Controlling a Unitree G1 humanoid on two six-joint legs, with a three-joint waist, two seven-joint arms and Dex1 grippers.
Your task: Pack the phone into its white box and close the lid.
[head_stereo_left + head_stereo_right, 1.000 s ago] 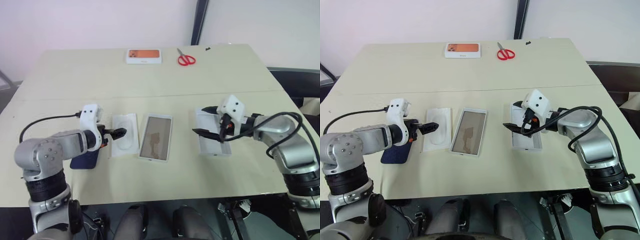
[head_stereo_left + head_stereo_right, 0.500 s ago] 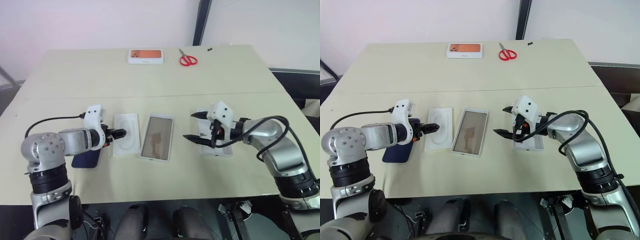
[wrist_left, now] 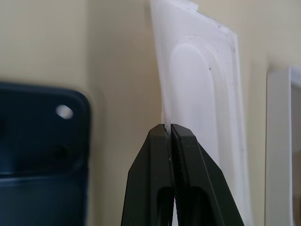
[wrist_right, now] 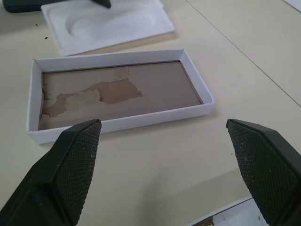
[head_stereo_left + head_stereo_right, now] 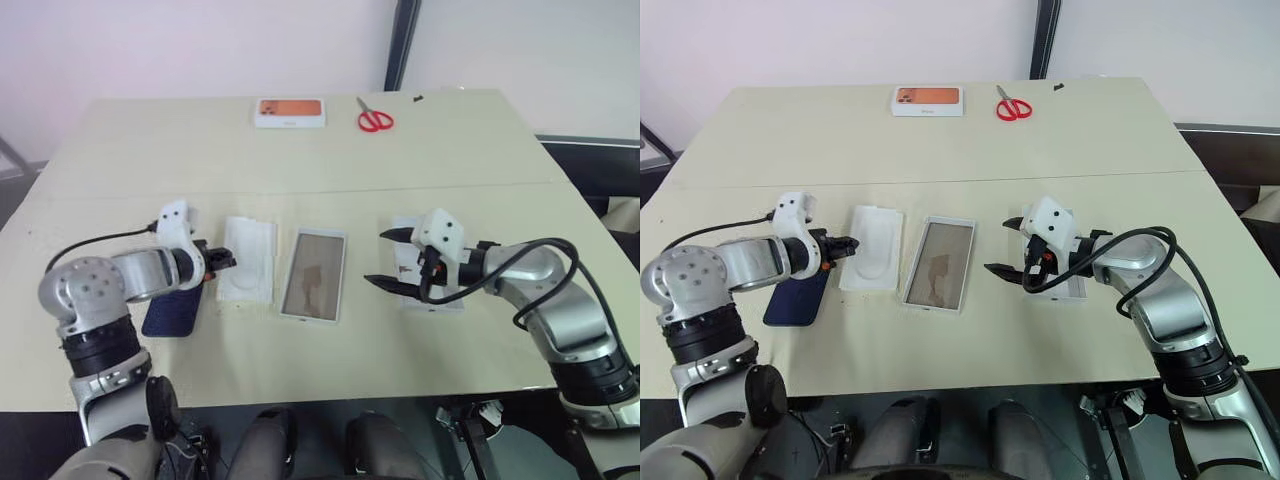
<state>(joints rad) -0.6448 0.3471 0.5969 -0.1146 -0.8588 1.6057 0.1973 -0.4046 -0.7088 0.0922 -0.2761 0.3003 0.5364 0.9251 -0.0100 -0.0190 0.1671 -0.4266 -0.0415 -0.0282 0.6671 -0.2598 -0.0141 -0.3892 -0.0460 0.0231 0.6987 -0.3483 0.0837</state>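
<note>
Nearest the robot, the left gripper (image 3: 170, 128) has just snapped its fingers together, from wide apart a second ago, and in the left wrist view they now pinch the near edge of the flat white insert (image 5: 247, 272), which has shifted and tilted a little compared with a moment ago. This probably means the insert is being put into the open white box, as part of the packing. The phone (image 5: 170, 311) lies dark and flat on the tabletop (image 5: 330, 190) just to the left of those fingers, partly under the left arm, untouched and apart from them. To the right of the insert sits the white box (image 5: 313, 275), open, its tan-brown floor bare, well clear of both grippers. Further right, the right gripper (image 5: 1007, 248) hangs with its two fingers spread wide and holding nothing, and it has slid a little toward the middle of the tabletop over the last second; it points across at the white box, seen ahead between its fingers in the right wrist view. The lid (image 5: 432, 288) lies beneath and just behind that gripper, mostly covered by it. At the far edge of the tabletop rest a white box with an orange picture (image 5: 289, 112) and red-handled scissors (image 5: 374, 119).
</note>
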